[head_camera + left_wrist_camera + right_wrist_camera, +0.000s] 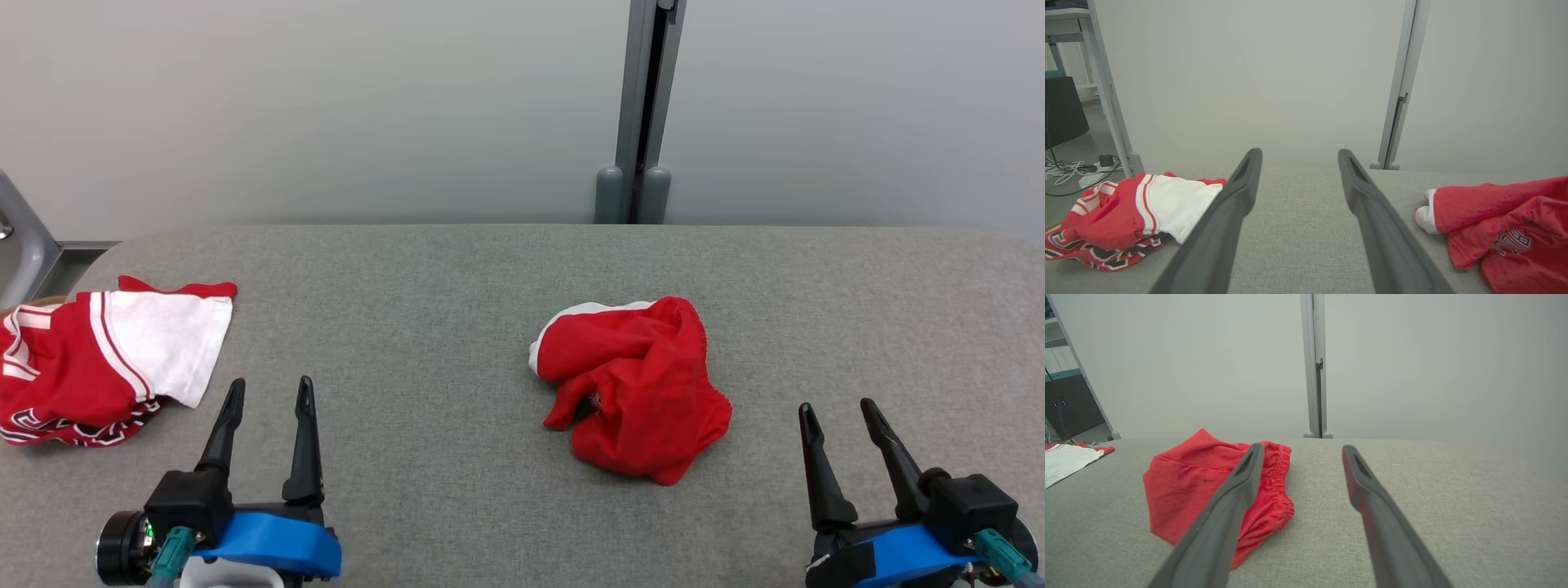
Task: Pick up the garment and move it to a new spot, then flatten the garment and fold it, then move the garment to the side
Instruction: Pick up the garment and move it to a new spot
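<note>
Out to the left of my left gripper (271, 381), and a little ahead of it, a pile of red and white striped clothing (106, 359) sits at the edge of the table (457, 269). I judge that to be a set-aside heap, not my target. My left gripper hangs well above the table with its 2 fingers spread wide and nothing between them.

The thing I take to be my task is the crumpled red garment (637, 388), bunched in 1 lump on the table. From my left gripper it lies ahead and well off to the right, with a wide strip of bare table between us. From my right gripper (837, 404) it lies to the left and slightly ahead, near but not touching. That gripper too is spread wide and empty. So the lump sits between my 2 grippers, clearly closer to the right one.

Its long axis runs on a slant, from a white-trimmed edge at the far left end to a red hem at the near right end, and that near end points toward my right fingers. My judgement is that the pick-up has not begun. For my right gripper it is a short reach leftward and forward, down onto the near red edge, while my left would have to cross much more table
</note>
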